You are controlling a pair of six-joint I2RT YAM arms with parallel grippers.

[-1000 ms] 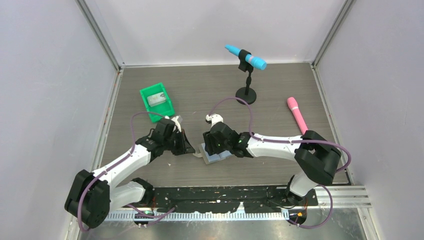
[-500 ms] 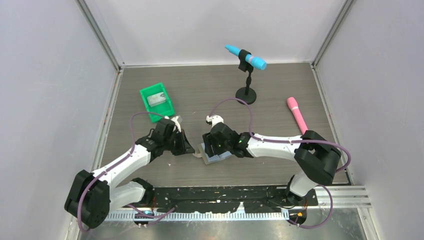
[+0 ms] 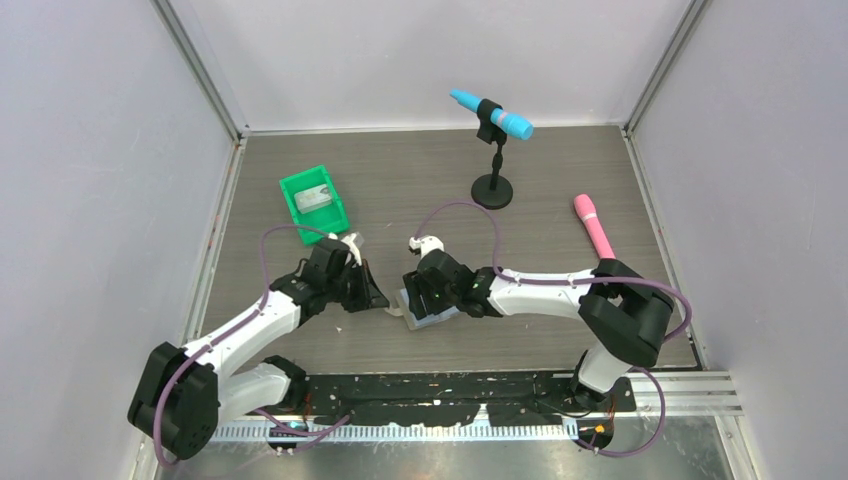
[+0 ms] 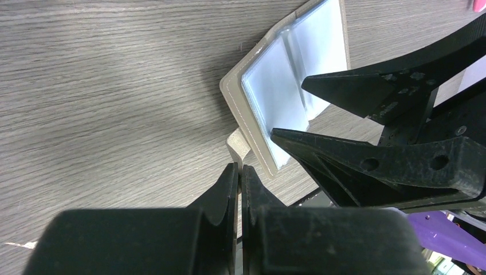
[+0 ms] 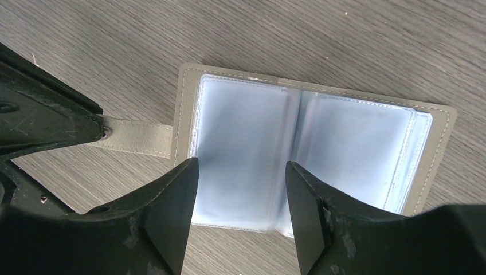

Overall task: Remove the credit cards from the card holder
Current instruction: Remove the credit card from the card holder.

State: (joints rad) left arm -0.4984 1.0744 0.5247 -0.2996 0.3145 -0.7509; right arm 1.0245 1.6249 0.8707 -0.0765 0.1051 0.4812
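Observation:
The card holder (image 5: 246, 126) lies open on the table, grey outside with pale blue pockets facing up; it also shows in the top view (image 3: 430, 314) and the left wrist view (image 4: 275, 97). My left gripper (image 4: 240, 172) is shut on its small grey tab (image 5: 137, 137) a little above the table. My right gripper (image 5: 240, 166) is open just above the left pocket page, one finger at either side of it. I cannot make out any credit cards in the pockets. A flat grey-white piece (image 3: 314, 197), possibly cards, lies in the green bin (image 3: 296, 186).
A blue microphone on a black stand (image 3: 492, 122) is at the back centre. A pink microphone (image 3: 594, 230) lies at the right. The green bin sits at the back left. Grey walls close in both sides and the back.
My right gripper has shifted slightly nearer and to the left over the open holder. The left gripper has stayed on the tab.

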